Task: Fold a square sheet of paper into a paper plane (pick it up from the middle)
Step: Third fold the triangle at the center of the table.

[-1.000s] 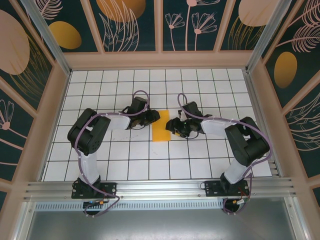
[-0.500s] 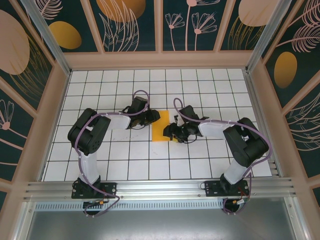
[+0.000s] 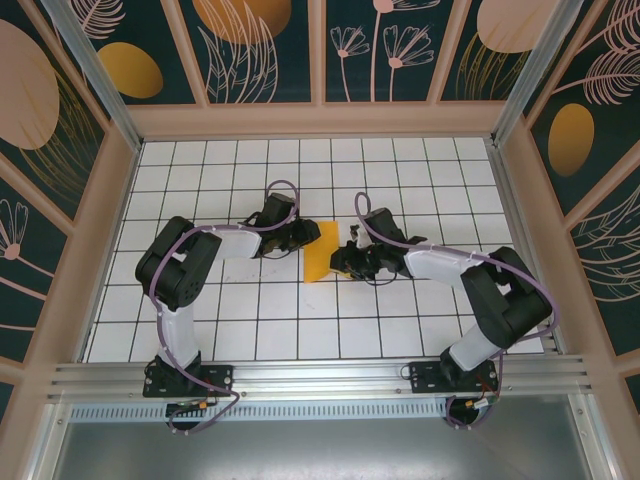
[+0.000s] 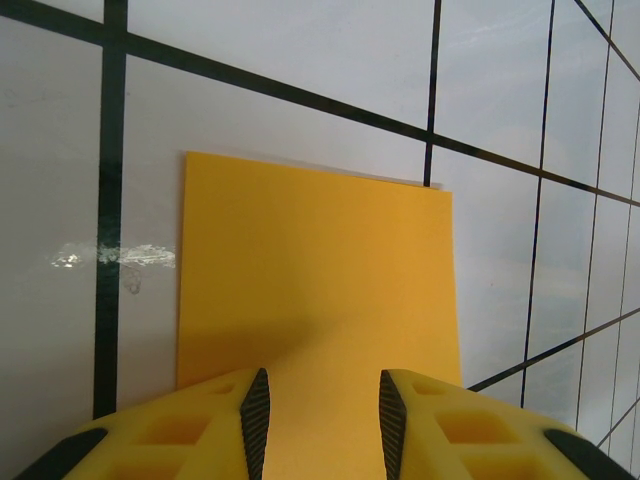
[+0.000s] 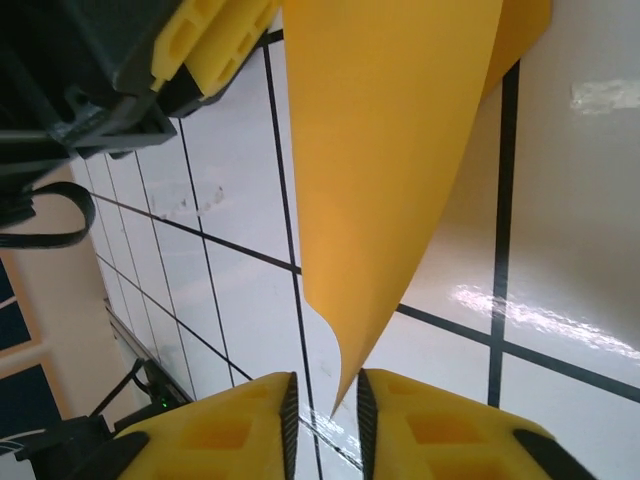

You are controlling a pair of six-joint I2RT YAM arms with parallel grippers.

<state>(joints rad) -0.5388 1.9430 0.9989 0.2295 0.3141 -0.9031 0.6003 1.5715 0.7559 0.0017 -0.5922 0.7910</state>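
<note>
Gridded table; left gripper, jaws parted, over square sheet of paper; right gripper narrowed around raised corner, hold unclear; a loose pinch could let it slip.

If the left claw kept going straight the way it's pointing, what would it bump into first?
Probably the orange sheet of paper, right ahead of the left claw; depth is unclear.

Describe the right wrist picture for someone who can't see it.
An orange-yellow sheet of paper curls up off the gridded floor, its corner tapering to a point between the yellow fingertips of the right gripper. The left gripper sits at the upper left.
</note>
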